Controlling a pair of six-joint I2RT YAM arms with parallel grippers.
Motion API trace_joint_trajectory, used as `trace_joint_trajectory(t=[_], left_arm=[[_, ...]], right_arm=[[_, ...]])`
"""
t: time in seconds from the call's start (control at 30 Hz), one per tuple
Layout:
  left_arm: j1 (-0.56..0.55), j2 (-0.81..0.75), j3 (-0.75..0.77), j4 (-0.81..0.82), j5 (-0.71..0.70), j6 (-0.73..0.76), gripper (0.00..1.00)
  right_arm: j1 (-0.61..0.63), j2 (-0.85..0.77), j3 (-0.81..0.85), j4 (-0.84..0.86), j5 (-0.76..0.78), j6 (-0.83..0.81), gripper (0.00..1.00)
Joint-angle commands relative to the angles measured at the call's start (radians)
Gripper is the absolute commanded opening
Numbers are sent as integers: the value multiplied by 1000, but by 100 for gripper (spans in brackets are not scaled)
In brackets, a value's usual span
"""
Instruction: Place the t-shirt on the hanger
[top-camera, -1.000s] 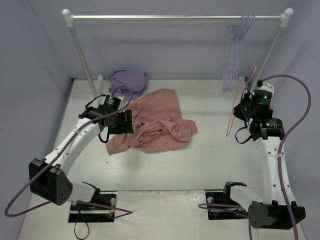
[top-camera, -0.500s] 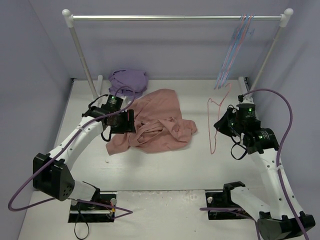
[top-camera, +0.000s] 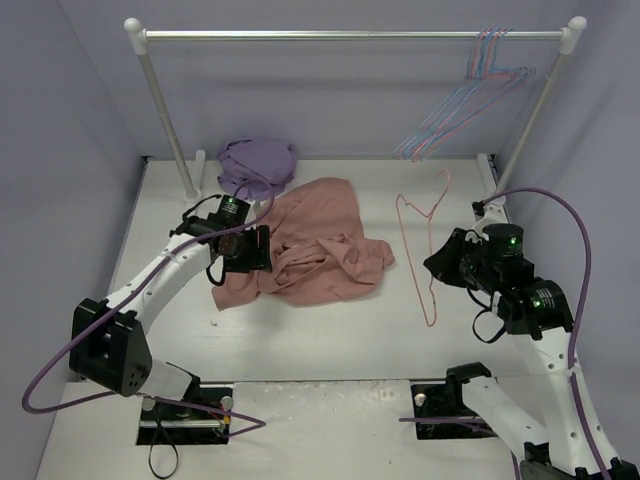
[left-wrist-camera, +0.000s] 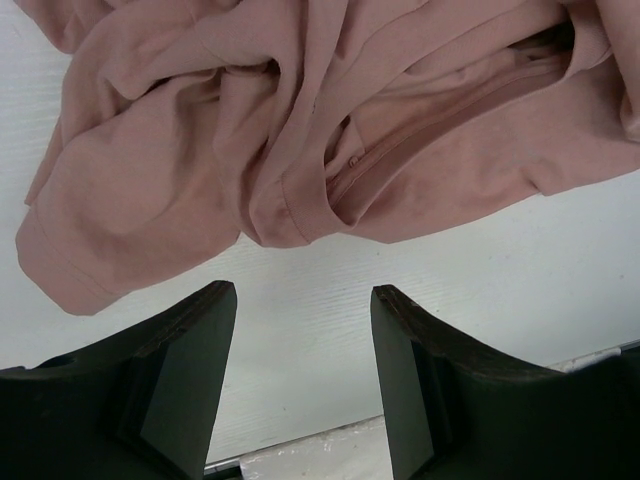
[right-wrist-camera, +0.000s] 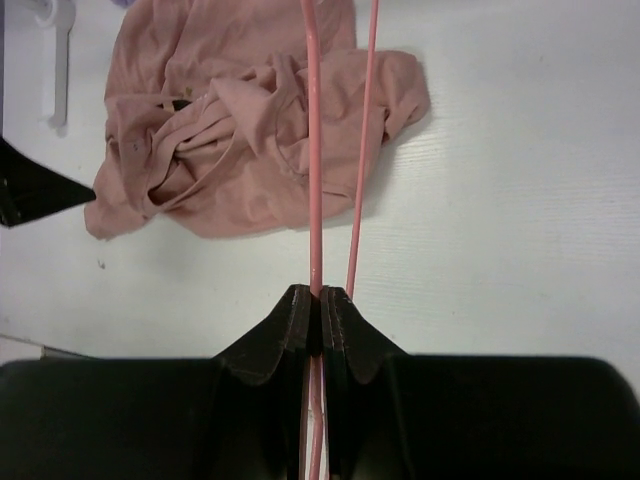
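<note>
The salmon-pink t-shirt lies crumpled on the white table left of centre; it also shows in the left wrist view and the right wrist view. My left gripper is open and empty, low over the shirt's left edge, its fingers over bare table just short of the fabric. My right gripper is shut on the pale-pink wire hanger, held off the rail above the table right of the shirt. The wire runs out from between the closed jaws.
A lavender garment lies at the back left by the rack's left post. Several blue and pink wire hangers hang swinging on the rail at the right end. The right post stands behind my right arm.
My right gripper has carried the pink hanger off the rail, leftward and nearer. The hangers left on the rail swing out to the left. My left gripper has come down slightly, nearer the shirt.
</note>
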Motion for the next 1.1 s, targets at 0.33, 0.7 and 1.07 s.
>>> trace_joint_trajectory(t=[0.33, 0.7, 1.07], left_arm=[[-47, 85, 37, 143, -35, -66, 48], [-144, 208, 48, 134, -252, -81, 42], [-164, 313, 69, 105, -304, -110, 32]], right_arm=[[35, 123, 98, 12, -367, -342, 0], [124, 140, 52, 51, -436, -359, 0], [176, 149, -14, 99, -451, -357, 0]])
